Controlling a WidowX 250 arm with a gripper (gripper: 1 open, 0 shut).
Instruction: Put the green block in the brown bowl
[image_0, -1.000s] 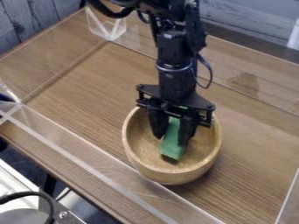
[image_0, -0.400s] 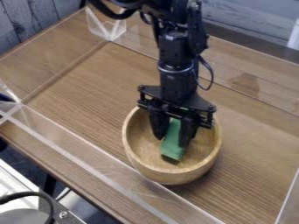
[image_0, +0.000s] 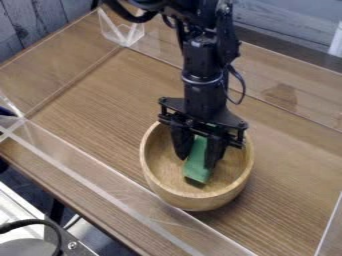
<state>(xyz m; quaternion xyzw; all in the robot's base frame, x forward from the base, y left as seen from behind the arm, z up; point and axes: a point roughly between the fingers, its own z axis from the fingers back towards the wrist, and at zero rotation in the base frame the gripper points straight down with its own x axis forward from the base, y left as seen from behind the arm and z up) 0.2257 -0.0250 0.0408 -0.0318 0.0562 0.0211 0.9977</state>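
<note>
The green block (image_0: 199, 162) is sitting low inside the brown bowl (image_0: 195, 203), tilted, its upper end reaching up between the dark fingers of the gripper (image_0: 199, 146). The jaws are pinching the block; whether its lower end is touching the bottom of the bowl, I cannot tell.

Going left to right, these are the things that could be going wrong next. At the left, the bowl is standing on the wooden table (image_0: 67, 95) beside a clear strip (image_0: 100, 177); if the gripper is pushing sideways against the inner wall, the bowl could be sliding or tipping that way. In the middle, the block could be sticking to one finger as the jaws are spreading, and be lifting out again with the arm (image_0: 201, 65). It could also be dropping at a slant and coming to rest against the wall, because it is being held at an angle. At the right, the wide black hand is leaning over the rim, so a crooked rise could be catching the rim and dragging the bowl.

Counting, again left to right: one clear strip, one bowl, one block, one gripper on one arm, all showing over one table.
</note>
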